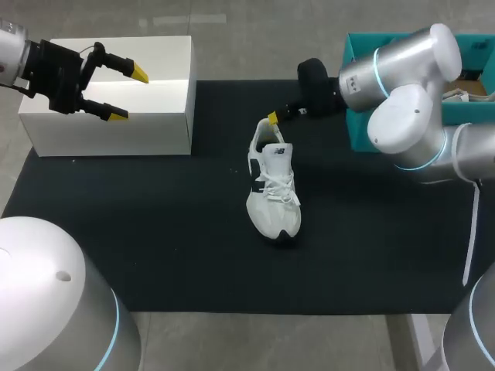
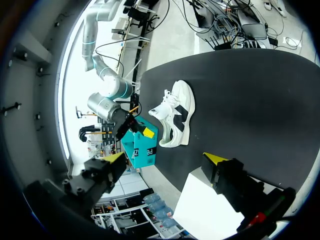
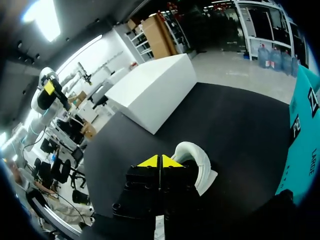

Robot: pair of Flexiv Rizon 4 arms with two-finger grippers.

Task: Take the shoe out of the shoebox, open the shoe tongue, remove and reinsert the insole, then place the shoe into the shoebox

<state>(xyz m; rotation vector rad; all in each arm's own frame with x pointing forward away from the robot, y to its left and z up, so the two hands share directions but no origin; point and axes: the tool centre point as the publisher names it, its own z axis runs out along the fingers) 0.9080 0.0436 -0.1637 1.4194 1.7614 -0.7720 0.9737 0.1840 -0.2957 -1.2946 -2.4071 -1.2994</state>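
Right pincer (image 3: pixel 160 161), tips pressed together, sat at the heel of the shoe (image 1: pixel 273 189), which lay on the mat (image 1: pixel 155 232) just ahead. Left pincer (image 1: pixel 129 94) hung apart above the white box (image 1: pixel 139 135). Closed tips might shove the shoe sideways.

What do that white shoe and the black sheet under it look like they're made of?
The shoe: matte white upper, likely fabric or mesh, with woven laces and black patches; sole looks smoother, perhaps rubber or foam. The black sheet: dull, glare-free, flat with a clean edge, probably a fabric or foam mat.
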